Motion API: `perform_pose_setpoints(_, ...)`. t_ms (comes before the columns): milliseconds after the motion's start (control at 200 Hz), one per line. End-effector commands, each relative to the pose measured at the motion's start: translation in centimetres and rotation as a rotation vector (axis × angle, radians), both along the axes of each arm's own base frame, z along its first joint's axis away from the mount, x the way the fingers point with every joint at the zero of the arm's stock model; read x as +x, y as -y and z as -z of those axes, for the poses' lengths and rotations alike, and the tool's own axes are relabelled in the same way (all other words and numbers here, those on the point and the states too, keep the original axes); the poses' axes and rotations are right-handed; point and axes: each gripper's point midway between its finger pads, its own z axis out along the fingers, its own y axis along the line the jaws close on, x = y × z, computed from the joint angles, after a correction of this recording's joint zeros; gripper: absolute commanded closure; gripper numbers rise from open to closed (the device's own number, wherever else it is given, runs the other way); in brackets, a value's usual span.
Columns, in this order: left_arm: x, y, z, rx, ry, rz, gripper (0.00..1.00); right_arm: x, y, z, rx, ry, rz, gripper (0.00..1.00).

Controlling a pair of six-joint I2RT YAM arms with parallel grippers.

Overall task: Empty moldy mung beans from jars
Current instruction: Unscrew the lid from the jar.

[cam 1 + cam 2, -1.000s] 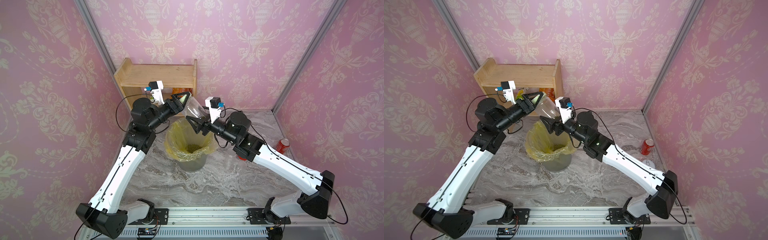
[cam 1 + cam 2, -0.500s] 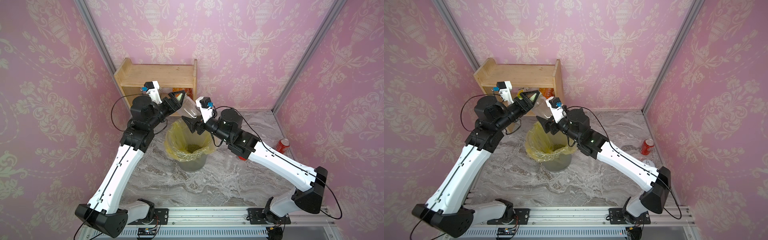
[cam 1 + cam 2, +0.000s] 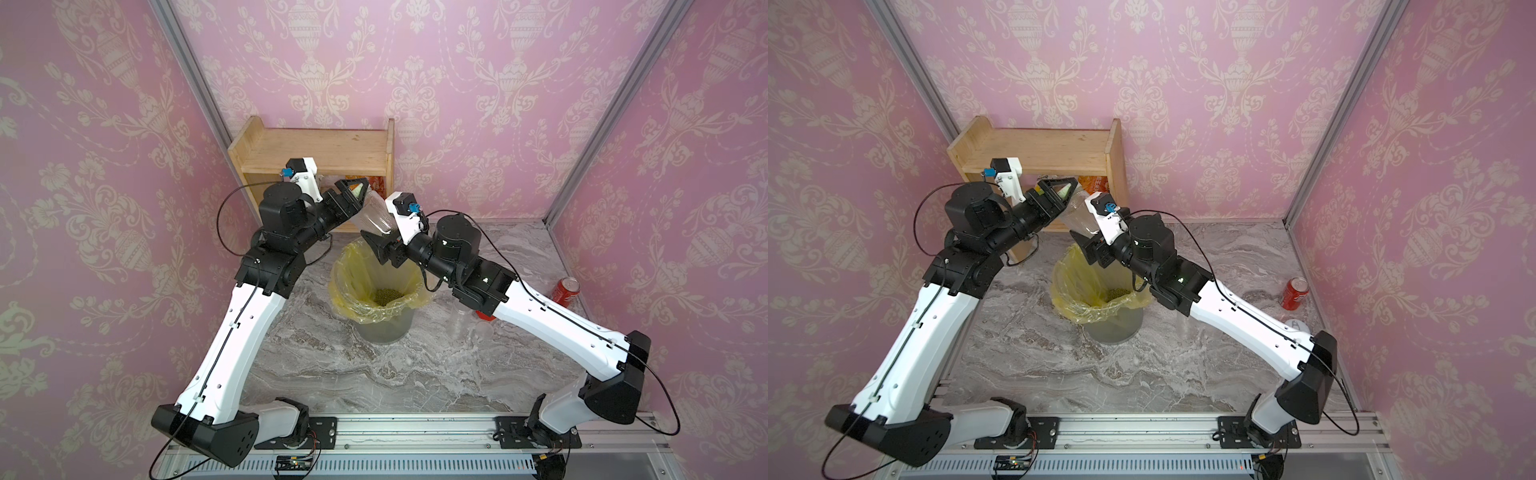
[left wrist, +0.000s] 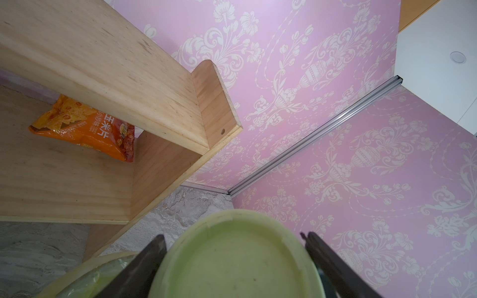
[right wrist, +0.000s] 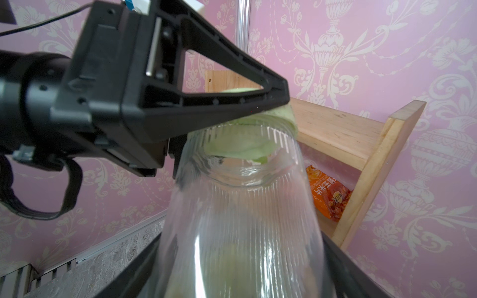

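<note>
The left gripper is closed on the pale-green lid, held at the mouth of the clear jar. The right gripper clamps that empty jar, raised by the bin's back rim. The mung beans lie inside the bin.

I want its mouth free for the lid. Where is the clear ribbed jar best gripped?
Grip the jar by its ribbed wall near the base, from the bottom end, as the right gripper does: parallel sides suit jaws, and the threaded neck is free for the green lid.
</note>
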Motion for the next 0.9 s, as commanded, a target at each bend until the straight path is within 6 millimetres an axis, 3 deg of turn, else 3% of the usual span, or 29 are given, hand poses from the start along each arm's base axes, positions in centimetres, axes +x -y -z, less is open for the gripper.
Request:
perform_pose_setpoints(0,0.1,1.3,1.2,0.066,-0.006,0.057,0.51,-7.6,-3.7,-3.7,0.063,0.139,-0.315,0.72)
perform_pose_setpoints(195,-0.4,1.9,1.5,0.040,-0.015,0.105,0.52,-9.2,-2.7,-4.9,0.121,0.158,-0.372,0.71)
perform_pose_setpoints(480,-0.2,2.6,2.0,0.038,-0.078,0.167,0.54,-10.3,-2.8,-3.8,0.044,0.174,-0.424,0.71)
perform_pose_setpoints(896,0.5,1.6,2.6,0.034,-0.094,0.164,0.57,-11.2,-1.5,-4.4,0.057,0.194,-0.461,0.71)
